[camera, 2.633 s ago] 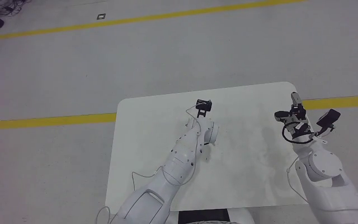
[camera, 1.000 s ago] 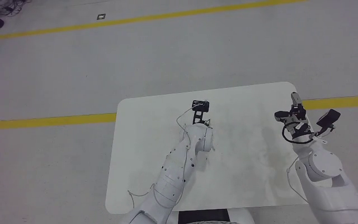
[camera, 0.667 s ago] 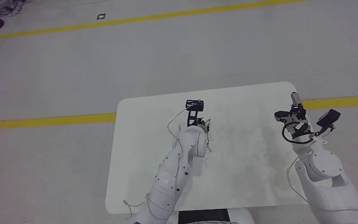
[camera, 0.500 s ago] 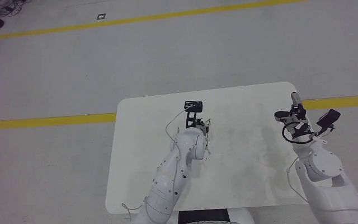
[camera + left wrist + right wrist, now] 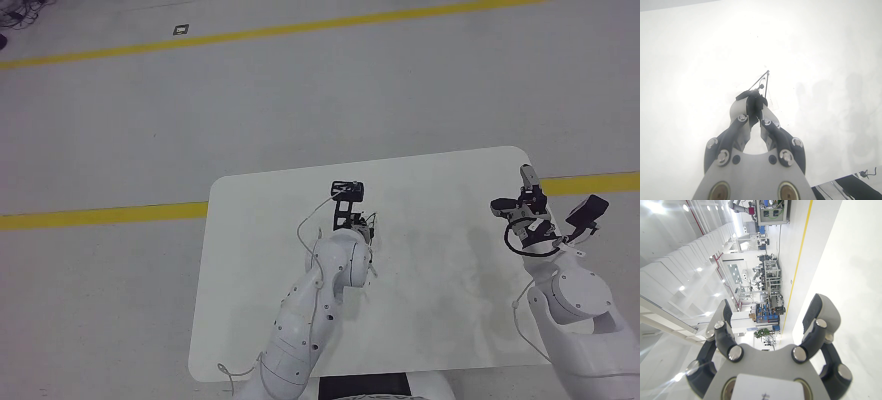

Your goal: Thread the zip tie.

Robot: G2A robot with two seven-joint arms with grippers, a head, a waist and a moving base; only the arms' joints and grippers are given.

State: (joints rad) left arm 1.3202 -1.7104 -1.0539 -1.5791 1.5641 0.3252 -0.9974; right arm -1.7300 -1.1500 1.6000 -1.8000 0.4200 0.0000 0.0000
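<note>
A thin black zip tie sticks out past the fingertips of my left gripper, bent into a narrow loop well above the white table. That gripper is shut on the zip tie. From above, my left gripper is over the middle of the table, largely hidden under its wrist. My right gripper is open with nothing between its fingers and faces out toward the room. In the top view my right gripper is raised near the table's right edge, far from the zip tie.
The white table has rounded corners, and its bare surface lies between the two arms. A yellow floor line runs behind it. The table's right edge lies close under the right arm.
The left arm swung its wrist and gripper a little to the left over the table's middle and is still moving. The right arm has not moved.
</note>
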